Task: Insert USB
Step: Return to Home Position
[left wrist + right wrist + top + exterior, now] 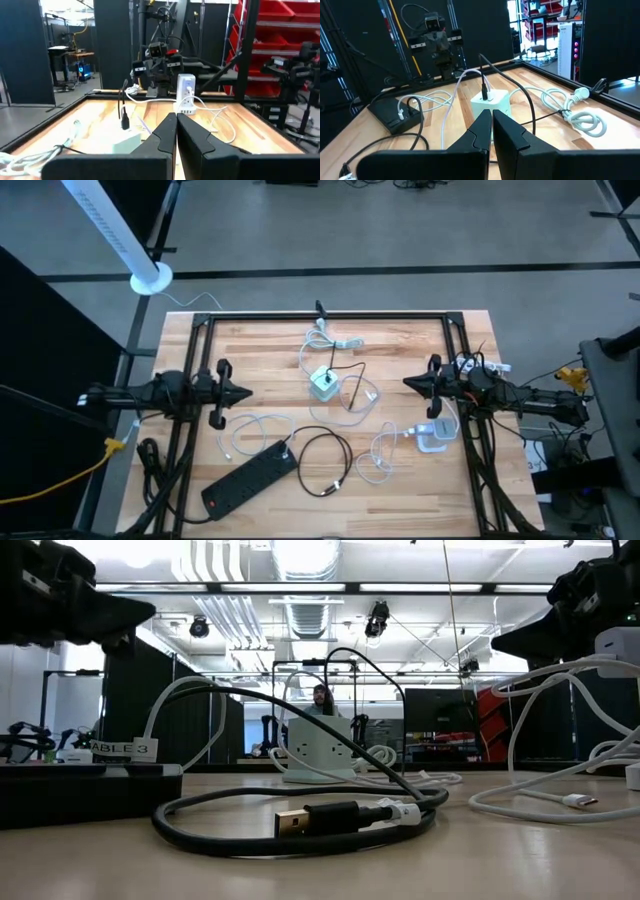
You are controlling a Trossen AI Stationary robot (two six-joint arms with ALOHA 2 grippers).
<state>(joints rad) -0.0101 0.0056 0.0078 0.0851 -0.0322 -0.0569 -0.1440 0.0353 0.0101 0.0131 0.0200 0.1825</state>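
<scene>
A pale green charger cube (323, 383) stands mid-table with a black cord plugged into its top (485, 93). A black USB cable (325, 463) lies coiled near the front, and its gold plug (292, 822) rests flat on the wood. My left gripper (249, 392) hovers shut above the table's left side, pointing level toward the cube. My right gripper (406, 382) hovers shut on the right side, facing it. Both grippers hold nothing. The cube also shows in the left wrist view (127, 142).
A black power strip (250, 477) lies at the front left. A white charger (432, 436) with white cords sits under the right arm. A bundled white cord (335, 340) lies toward the far edge. Loose white cables (250, 430) curl around the middle. A black frame (330, 316) borders the table.
</scene>
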